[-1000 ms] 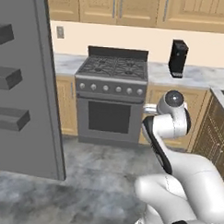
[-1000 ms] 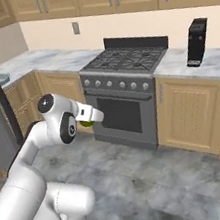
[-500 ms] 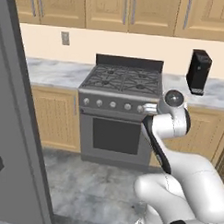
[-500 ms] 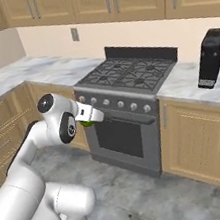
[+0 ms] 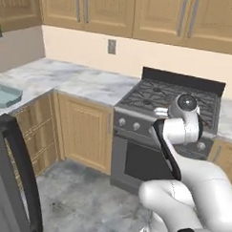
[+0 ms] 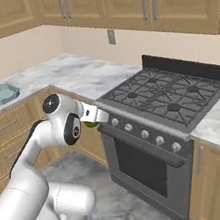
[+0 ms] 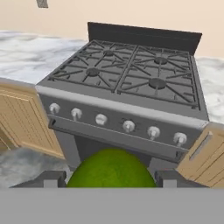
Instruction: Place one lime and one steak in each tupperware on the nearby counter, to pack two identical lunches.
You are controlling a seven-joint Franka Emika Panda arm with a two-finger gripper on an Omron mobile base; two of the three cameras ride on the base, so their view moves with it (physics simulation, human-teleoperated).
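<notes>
Hand view looks straight at the black gas stove (image 7: pixel 127 83), its cast grates laid out in four burner squares above a grey steel front with a row of six round knobs (image 7: pixel 128 126). At the bottom, a smooth, round, yellow-green lime (image 7: pixel 111 170) sits between the two dark finger tips of the gripper (image 7: pixel 111 178), which press against its sides, so the pincer is closed around the fruit at a middling width. Grey-white marbled counter (image 7: pixel 26 54) runs off to either side of the stove, over light wooden cabinets (image 7: pixel 24 124) with framed panel doors. The right base view shows what the hand camera cannot: the glossy white arm bent forward, a sliver of green lime (image 6: pixel 90 125) under the hand just in front of the stove's left corner, and, far along the counter (image 6: pixel 71 75), a pale blue-grey octagonal tupperware (image 6: pixel 0 93), shallow and rimmed. The left base view shows the same tray (image 5: pixel 3 96) at its left edge, near a dark curved door handle (image 5: pixel 20 168), with the arm's wrist covering most of the hand.
</notes>
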